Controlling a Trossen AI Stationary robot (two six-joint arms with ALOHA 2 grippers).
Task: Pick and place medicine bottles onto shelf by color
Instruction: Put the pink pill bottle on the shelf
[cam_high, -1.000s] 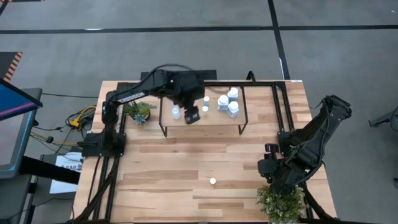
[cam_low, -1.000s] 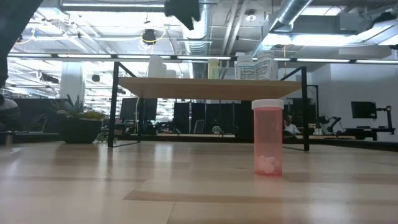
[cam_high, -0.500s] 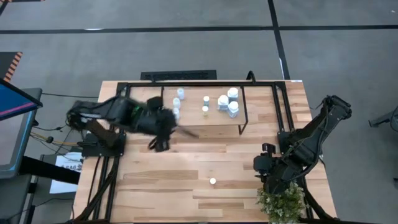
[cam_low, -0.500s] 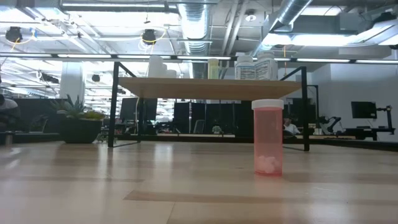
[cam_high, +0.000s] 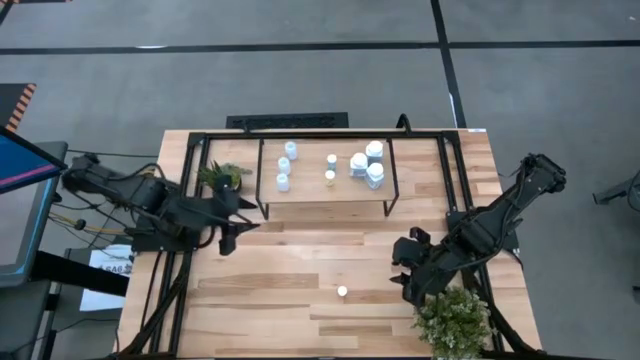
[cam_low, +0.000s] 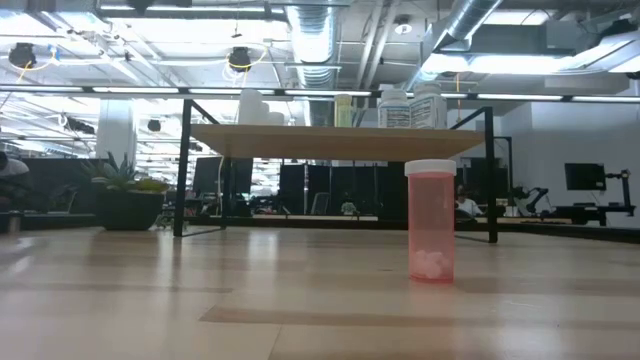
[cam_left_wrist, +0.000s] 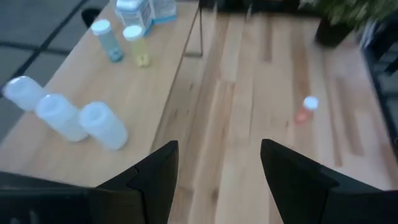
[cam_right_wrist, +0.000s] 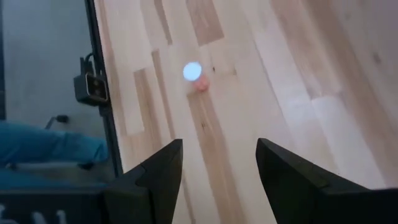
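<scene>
Fingers: both sets stand spread with nothing between them; the right gripper hangs well above the tabletop near the lone bottle, and the left gripper sits by the shelf's left front leg.
Lone bottle: an orange bottle with a white cap stands upright on the tabletop's front half, well apart from the shelf, with a few pills visible in the bottom in the low view.
Shelf: the light-wood board on wire legs carries three white bottles in a row at its left end, a light-blue and a yellow bottle in the middle, and a cluster of larger white ones at the right.
Step in hand: probably fetching the orange bottle with the right arm.
How to do it well: centre the fingers on the body below the cap, close squarely so it stays upright, lift clear of the shelf edge, and set it in a bare spot beside the yellow one without nudging neighbours.
Plants: one beside the shelf, another at the front right corner, close to the right arm's path.
</scene>
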